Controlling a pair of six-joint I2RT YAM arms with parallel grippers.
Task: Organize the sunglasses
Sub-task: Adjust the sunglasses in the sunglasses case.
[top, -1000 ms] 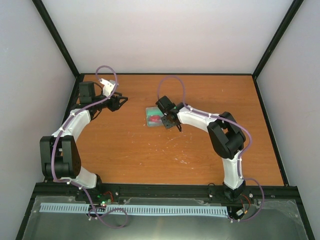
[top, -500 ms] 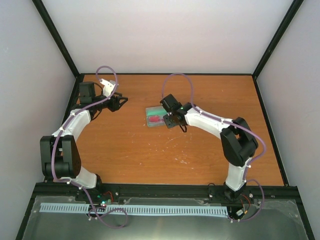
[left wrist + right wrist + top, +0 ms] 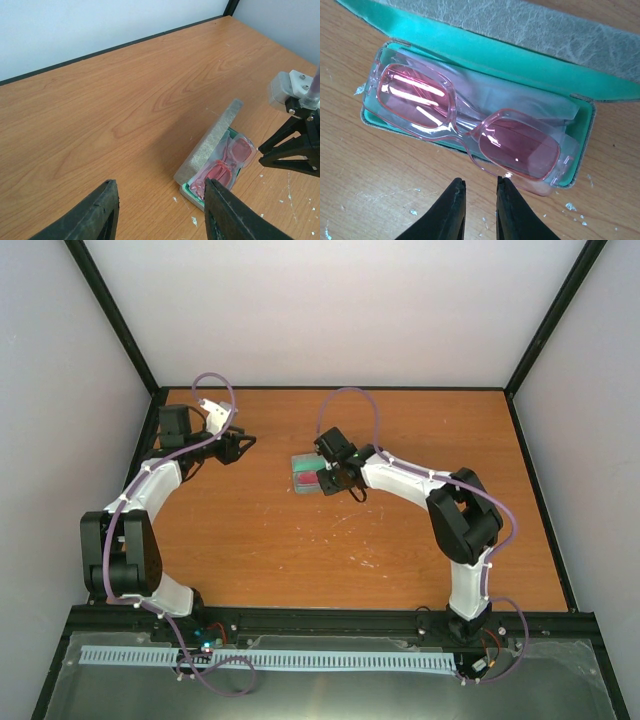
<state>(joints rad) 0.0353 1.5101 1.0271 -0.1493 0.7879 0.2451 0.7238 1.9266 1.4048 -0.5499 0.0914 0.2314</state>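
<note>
The sunglasses (image 3: 517,147), with a clear pink frame and pink lenses, lie folded in the open grey case (image 3: 520,25) with teal lining. They rest on a pale cloth (image 3: 520,102), and their near edge overhangs the case's front rim. They also show in the left wrist view (image 3: 225,167) and in the top view (image 3: 312,480). My right gripper (image 3: 480,187) hovers just in front of the glasses. Its jaws stand a narrow gap apart and hold nothing. It also shows in the top view (image 3: 338,480). My left gripper (image 3: 162,205) is half open and empty, well to the left of the case (image 3: 240,445).
The case lid (image 3: 210,142) stands tilted up on the far side. White flecks (image 3: 195,220) dot the wooden table around the case. White walls and black frame rails (image 3: 330,390) bound the table at the back and both sides.
My right arm has shifted its elbow and turned its wrist a little, and its gripper stays by the case. The left arm has not moved.
</note>
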